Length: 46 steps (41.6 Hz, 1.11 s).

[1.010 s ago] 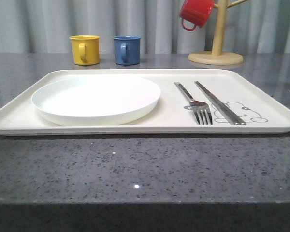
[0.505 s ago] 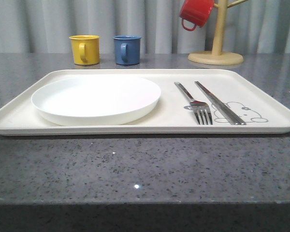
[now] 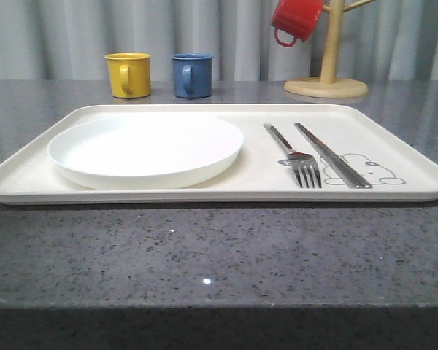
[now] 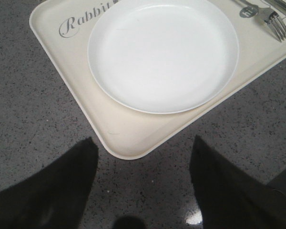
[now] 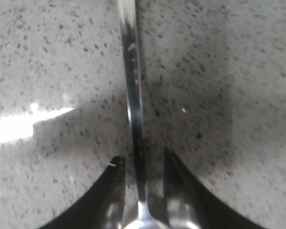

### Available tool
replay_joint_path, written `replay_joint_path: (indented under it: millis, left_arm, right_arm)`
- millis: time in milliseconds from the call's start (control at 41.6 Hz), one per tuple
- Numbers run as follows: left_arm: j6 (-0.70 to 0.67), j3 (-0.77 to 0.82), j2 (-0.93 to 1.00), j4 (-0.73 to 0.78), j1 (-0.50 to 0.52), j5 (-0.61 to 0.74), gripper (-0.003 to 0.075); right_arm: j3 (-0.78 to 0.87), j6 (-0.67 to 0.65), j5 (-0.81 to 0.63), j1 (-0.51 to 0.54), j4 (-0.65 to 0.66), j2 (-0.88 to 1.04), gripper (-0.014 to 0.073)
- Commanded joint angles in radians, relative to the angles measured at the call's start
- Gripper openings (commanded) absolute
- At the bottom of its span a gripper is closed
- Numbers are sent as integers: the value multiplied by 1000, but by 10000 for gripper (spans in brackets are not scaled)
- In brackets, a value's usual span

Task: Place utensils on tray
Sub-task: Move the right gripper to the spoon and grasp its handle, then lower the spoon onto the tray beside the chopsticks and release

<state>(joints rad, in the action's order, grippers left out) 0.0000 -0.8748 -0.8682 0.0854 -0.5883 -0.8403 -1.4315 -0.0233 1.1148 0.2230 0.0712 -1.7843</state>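
Observation:
The cream tray [image 3: 204, 195] lies across the table with a silver fork [image 3: 299, 162] and a pair of chopsticks [image 3: 328, 154] side by side on its right half, beside the rabbit drawing. The spoon [image 5: 133, 86] lies on the speckled table top. My right gripper [image 5: 142, 160] is open and straddles the spoon's thin handle, with a small gap on each side; the bowl starts just behind the fingers. My left gripper [image 4: 143, 140] hangs open over the table at a near corner of the tray [image 4: 128, 138], holding nothing.
A round white plate [image 3: 146, 146] fills the tray's left half. Behind the tray stand a yellow mug [image 3: 128, 74] and a blue mug [image 3: 191, 74]. A red mug [image 3: 296, 20] hangs on a wooden mug tree [image 3: 327, 65] at the back right.

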Motion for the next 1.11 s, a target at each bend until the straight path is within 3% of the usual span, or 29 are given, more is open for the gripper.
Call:
replay_joint_path:
  millis: [0,120,361,601,866,1083]
  left_arm:
    - [-10,-26,4,-3,-9,60,428]
    - [-10,-26,4,-3,-9,60,428]
    - [-10,-26,4,-3,-9,60,428]
    - [-10,-26,4,-3,-9,60,428]
    - [-10,-26,4,-3,-9,73,428]
    - [-10,-26,4,-3,-9,75,428]
  right_arm:
    - [-25,14,-37,7,-13,33,237]
    - [-25,18,-47,7,-27,26,221]
    - [-25,23,-45,7,-27,27,22]
    - [-34,38,-9,-7,-49,86,13]
    - [-37,58,79,-188,-142,237,13]
    - [-35,57,92,-380,-269,234,13]
